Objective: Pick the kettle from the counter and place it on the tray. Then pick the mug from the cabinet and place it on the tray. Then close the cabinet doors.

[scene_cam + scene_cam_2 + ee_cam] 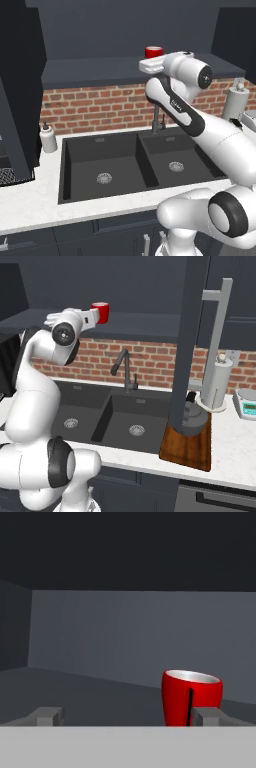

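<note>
Reaching up to the cabinet (125, 70) shelf, the claw (129, 716) stands spread wide and holds nothing. The mug (191, 697) sits upright on that shelf, just ahead of the claw and off toward one fingertip (209, 716), not between the two. In the right base view the kettle (190, 417) rests on the tray (187, 447), which lies on the surface (227, 456) by the sink's right edge. One cabinet door (187, 341) hangs open in front of the kettle.
</note>
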You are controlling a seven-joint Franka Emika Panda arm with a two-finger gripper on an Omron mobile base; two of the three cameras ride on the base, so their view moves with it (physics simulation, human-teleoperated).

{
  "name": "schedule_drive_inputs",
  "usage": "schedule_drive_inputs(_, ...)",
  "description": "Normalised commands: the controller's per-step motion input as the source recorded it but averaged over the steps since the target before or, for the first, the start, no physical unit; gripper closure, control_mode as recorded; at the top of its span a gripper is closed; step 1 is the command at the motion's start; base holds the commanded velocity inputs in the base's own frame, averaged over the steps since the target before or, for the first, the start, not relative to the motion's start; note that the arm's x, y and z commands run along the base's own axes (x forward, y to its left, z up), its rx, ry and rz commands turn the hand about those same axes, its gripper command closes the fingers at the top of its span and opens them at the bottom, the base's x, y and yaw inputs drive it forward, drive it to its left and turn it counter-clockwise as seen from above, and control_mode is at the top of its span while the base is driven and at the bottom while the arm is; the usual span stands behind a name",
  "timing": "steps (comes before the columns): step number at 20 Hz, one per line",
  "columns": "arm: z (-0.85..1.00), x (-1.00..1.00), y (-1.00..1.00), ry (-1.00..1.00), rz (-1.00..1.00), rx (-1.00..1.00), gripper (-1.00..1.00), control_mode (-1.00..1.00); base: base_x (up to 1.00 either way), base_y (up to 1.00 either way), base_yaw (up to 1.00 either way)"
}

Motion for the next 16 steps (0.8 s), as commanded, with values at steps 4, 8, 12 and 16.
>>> schedule_drive_inputs(4, 0.00, 0.20, 0.00, 0.00, 0.00, 0.00, -1.00, -1.00, 0.00, 0.00, 0.00)
schedule_drive_inputs(8, 0.00, 0.13, -0.01, 0.00, 0.00, 0.00, -1.00, -1.00, 0.00, 0.00, 0.00)
schedule_drive_inputs(12, 0.00, 0.15, -0.04, 0.00, 0.00, 0.00, -1.00, -1.00, 0.00, 0.00, 0.00)
schedule_drive_inputs(16, 0.00, 0.14, -0.07, 0.00, 0.00, 0.00, -1.00, -1.00, 0.00, 0.00, 0.00)
